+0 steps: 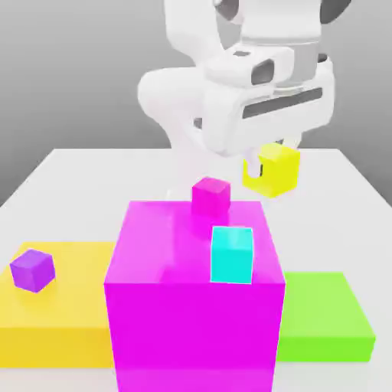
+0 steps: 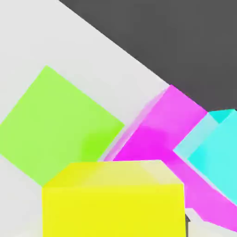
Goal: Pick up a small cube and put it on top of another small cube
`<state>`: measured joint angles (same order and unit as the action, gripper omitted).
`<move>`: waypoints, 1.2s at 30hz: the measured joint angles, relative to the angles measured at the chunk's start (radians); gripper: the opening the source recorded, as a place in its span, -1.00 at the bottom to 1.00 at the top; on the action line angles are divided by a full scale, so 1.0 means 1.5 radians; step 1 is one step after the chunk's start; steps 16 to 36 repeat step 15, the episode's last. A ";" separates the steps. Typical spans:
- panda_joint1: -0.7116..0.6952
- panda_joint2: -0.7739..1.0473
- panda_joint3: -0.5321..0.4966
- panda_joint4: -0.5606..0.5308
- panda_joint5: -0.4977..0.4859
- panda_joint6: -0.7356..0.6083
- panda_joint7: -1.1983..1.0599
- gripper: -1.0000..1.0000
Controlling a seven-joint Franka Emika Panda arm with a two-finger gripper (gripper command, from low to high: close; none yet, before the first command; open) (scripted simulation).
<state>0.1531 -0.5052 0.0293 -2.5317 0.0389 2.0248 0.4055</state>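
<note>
The hand (image 1: 268, 164) is clamped on the small yellow cube (image 1: 274, 170), held in the air beyond the big magenta block (image 1: 191, 306). Best to carry it level, centre it over a small cube such as the cyan one (image 1: 232, 255), then lower gently.

Yellow cube (image 1: 276, 170) in gripper (image 1: 269, 159), airborne

Small yellow cube (image 1: 277, 170) plain-faced, slightly tilted, apparently held aloft above white table, behind big magenta block.

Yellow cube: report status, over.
Pincer shut on yellow cube, lifted clear of table. Pink cube and cyan cube sit on big magenta block. Nothing blocking.
</note>
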 joint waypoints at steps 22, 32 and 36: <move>-0.078 -0.143 0.010 -0.183 0.001 0.040 0.118 1.00; -0.078 -0.143 0.010 -0.183 0.001 0.040 0.118 1.00; -0.078 -0.143 0.010 -0.183 0.001 0.040 0.118 1.00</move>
